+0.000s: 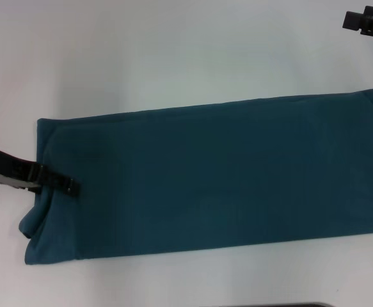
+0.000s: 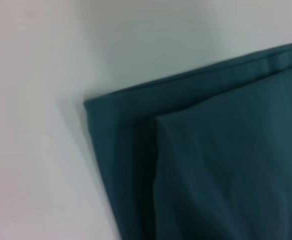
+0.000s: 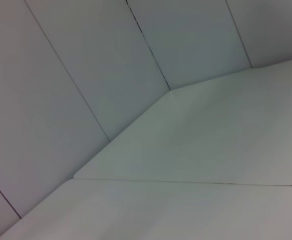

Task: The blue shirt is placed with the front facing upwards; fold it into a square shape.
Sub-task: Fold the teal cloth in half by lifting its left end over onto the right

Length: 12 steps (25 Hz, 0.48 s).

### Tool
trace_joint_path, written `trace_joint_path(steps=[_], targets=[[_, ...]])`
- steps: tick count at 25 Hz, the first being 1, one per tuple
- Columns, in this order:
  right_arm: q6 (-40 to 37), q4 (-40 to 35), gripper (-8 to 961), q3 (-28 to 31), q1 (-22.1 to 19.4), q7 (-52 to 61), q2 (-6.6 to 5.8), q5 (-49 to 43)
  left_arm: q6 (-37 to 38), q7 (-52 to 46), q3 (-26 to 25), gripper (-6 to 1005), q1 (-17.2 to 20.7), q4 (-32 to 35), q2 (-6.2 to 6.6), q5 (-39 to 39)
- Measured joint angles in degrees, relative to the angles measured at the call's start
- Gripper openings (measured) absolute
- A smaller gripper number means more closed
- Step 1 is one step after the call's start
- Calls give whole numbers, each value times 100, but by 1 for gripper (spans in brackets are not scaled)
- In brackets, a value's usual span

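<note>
The blue shirt (image 1: 218, 179) is already a long strip on the counter (image 1: 141, 51), crosswise folds left; left claw (image 1: 71, 186) at its end, grip unclear, right claw (image 1: 365, 22) parked, open

The blue shirt (image 1: 218, 179) lies flat on the white surface, folded into a long teal band running left to right, plain side up, its left end slightly rumpled.

Lab-like test cell: bare white table (image 1: 173, 51), panelled white walls (image 3: 85, 60).
</note>
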Motion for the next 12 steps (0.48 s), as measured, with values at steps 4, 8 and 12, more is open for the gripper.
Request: trace_joint_path(steps=[4, 8, 12], targets=[[-7, 0, 942, 0, -8, 2, -8, 0, 13, 17, 2, 906, -27, 12, -11, 0], [-9, 0, 942, 3, -16, 3, -10, 0, 12, 20, 2, 906, -30, 12, -18, 0], [-9, 0, 942, 3, -15, -1, -9, 0, 2, 18, 2, 906, -29, 11, 5, 0]])
